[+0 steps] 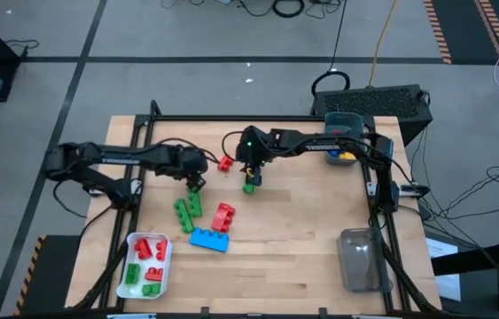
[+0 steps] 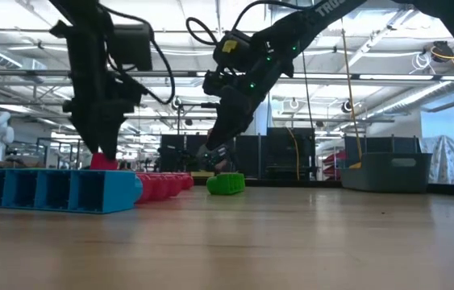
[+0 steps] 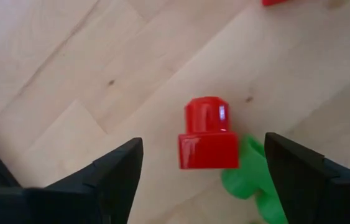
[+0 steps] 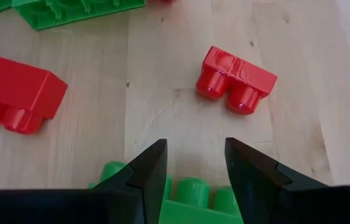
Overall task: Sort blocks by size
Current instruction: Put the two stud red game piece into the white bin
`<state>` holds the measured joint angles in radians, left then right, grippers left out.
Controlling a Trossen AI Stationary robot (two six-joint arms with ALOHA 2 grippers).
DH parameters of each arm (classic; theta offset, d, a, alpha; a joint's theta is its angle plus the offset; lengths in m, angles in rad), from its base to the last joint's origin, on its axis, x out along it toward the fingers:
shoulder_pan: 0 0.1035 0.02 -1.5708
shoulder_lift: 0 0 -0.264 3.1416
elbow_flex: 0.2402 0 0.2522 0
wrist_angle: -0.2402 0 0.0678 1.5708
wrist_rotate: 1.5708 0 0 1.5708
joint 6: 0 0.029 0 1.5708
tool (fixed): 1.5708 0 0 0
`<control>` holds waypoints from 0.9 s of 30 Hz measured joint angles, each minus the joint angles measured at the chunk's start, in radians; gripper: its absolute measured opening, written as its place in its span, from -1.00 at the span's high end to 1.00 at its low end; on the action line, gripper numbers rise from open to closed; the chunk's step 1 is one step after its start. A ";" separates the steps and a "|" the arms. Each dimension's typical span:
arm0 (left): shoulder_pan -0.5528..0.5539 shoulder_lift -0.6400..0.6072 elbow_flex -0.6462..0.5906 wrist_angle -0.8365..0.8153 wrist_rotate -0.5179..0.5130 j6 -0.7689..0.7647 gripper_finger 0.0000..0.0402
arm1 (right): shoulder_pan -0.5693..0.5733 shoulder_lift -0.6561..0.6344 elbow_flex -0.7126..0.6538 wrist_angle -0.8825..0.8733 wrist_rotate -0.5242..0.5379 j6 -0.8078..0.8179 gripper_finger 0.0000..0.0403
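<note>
My left gripper (image 3: 202, 155) points down, open, with its fingers on either side of a small red one-stud block (image 3: 207, 140) and apart from it. The block stands upright by a green block (image 3: 252, 180). My right gripper (image 4: 195, 152) hangs at mid-table with a narrow gap between its fingertips, just above a green block (image 4: 193, 199) that rests on the table (image 2: 227, 184). Loose on the wood lie a red two-stud block (image 4: 237, 78), a longer red block (image 1: 222, 215), green blocks (image 1: 187, 208) and a blue block (image 1: 209, 239). My left gripper touches nothing. My right gripper stands over the green block's studs (image 4: 190, 190), slanting down from the table's right. I cannot tell whether its fingers touch the block.
A white tray (image 1: 130, 257) holding red and green blocks sits at the near left. A teal bin (image 1: 342, 133) with yellow and blue pieces stands at the far right. A clear bin (image 1: 360, 259) is at the near right. Bare wood lies between the loose blocks and the clear bin.
</note>
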<state>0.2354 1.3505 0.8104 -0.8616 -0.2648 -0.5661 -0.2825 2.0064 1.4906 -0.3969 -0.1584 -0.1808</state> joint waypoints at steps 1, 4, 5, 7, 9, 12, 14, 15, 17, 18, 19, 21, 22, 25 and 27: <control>0.006 0.009 0.000 0.000 0.001 0.004 -0.45 | 0.000 0.000 0.000 0.000 0.000 -0.002 0.26; 0.023 0.028 0.000 0.001 0.002 0.008 -0.44 | 0.000 -0.001 0.000 0.000 0.000 -0.006 0.26; 0.027 0.033 0.000 0.005 0.002 0.016 -0.44 | 0.000 -0.001 0.000 0.000 0.000 -0.007 0.26; 0.032 0.041 0.000 0.016 0.006 0.028 -0.43 | 0.000 -0.001 0.000 0.000 0.000 -0.009 0.26; 0.037 0.047 0.000 0.028 0.024 0.034 -0.39 | 0.000 -0.001 0.000 -0.002 0.000 -0.011 0.26; 0.039 0.060 0.000 0.048 0.055 0.050 -0.25 | 0.000 -0.002 0.000 -0.007 0.000 -0.011 0.26; 0.039 0.071 0.000 0.054 0.062 0.051 -0.12 | 0.000 -0.002 0.000 -0.011 0.000 -0.011 0.26; 0.039 0.076 0.000 0.054 0.065 0.051 -0.06 | 0.000 -0.002 0.000 -0.012 0.000 -0.011 0.26; 0.039 0.087 0.000 0.054 0.068 0.055 0.06 | 0.000 -0.002 0.000 -0.017 0.000 -0.011 0.26; 0.039 0.090 0.000 0.053 0.075 0.058 0.12 | 0.000 -0.002 0.000 -0.019 0.000 -0.010 0.26; 0.039 0.094 0.000 0.053 0.078 0.059 0.18 | 0.000 -0.002 0.000 -0.022 0.000 -0.010 0.26; 0.039 0.096 0.000 0.054 0.078 0.063 0.28 | 0.000 -0.002 0.000 -0.029 0.000 -0.009 0.26; 0.039 0.096 0.000 0.057 0.079 0.077 0.33 | 0.000 -0.002 0.000 -0.032 0.000 -0.008 0.26; 0.039 0.093 0.000 0.062 0.079 0.085 0.49 | 0.000 -0.002 0.000 -0.040 0.000 -0.007 0.26; 0.039 0.088 0.000 0.062 0.079 0.101 0.58 | 0.000 -0.002 0.000 -0.042 0.000 -0.007 0.26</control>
<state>0.2749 1.4386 0.8104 -0.7998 -0.1861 -0.4647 -0.2825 2.0048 1.4902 -0.4389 -0.1581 -0.1879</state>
